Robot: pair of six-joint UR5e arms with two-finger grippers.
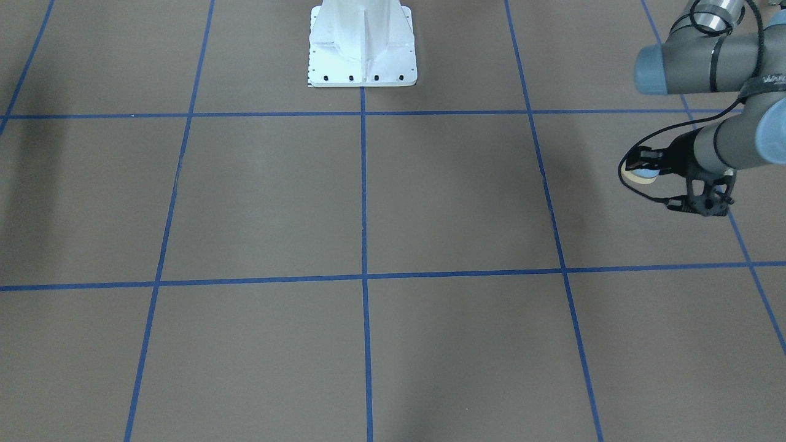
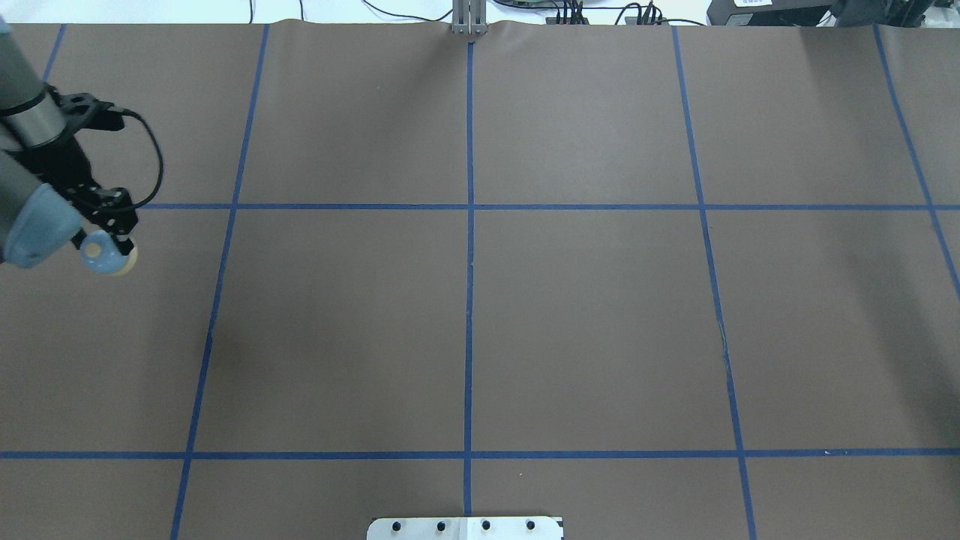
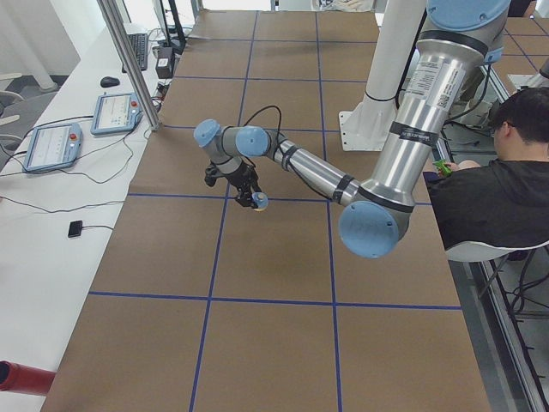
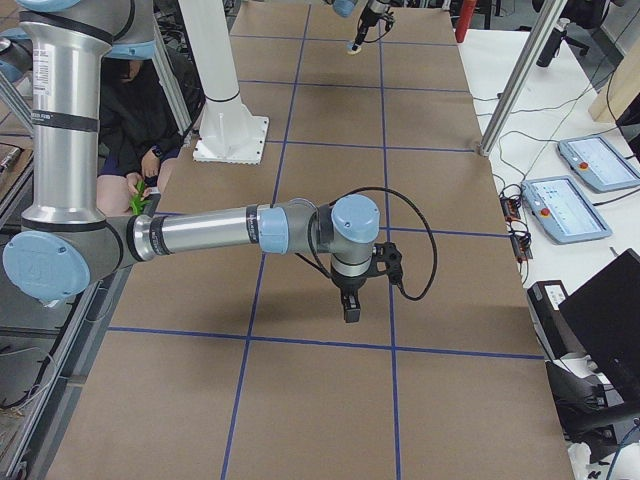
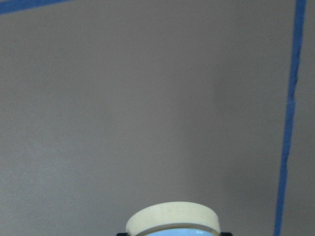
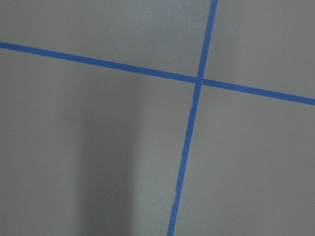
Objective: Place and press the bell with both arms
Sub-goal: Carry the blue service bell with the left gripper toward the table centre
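The small light-blue bell (image 2: 101, 253) with a cream base ring is held in my left gripper (image 2: 114, 238), which is shut on it above the brown table at the table's left side. It also shows in the front view (image 1: 642, 174), with the left gripper (image 1: 641, 164) around it, and in the left side view (image 3: 260, 202). The left wrist view shows the bell's cream base ring (image 5: 172, 219) at the bottom edge, tilted, with bare table beyond. My right gripper (image 4: 350, 312) points down over the table; it shows only in the right side view, so I cannot tell if it is open.
The table is brown with blue tape grid lines (image 2: 469, 247). The white pedestal (image 1: 362, 43) stands at the robot's side. A seated person (image 3: 497, 189) is beside the table. Tablets (image 4: 575, 190) and cables lie past the far edge.
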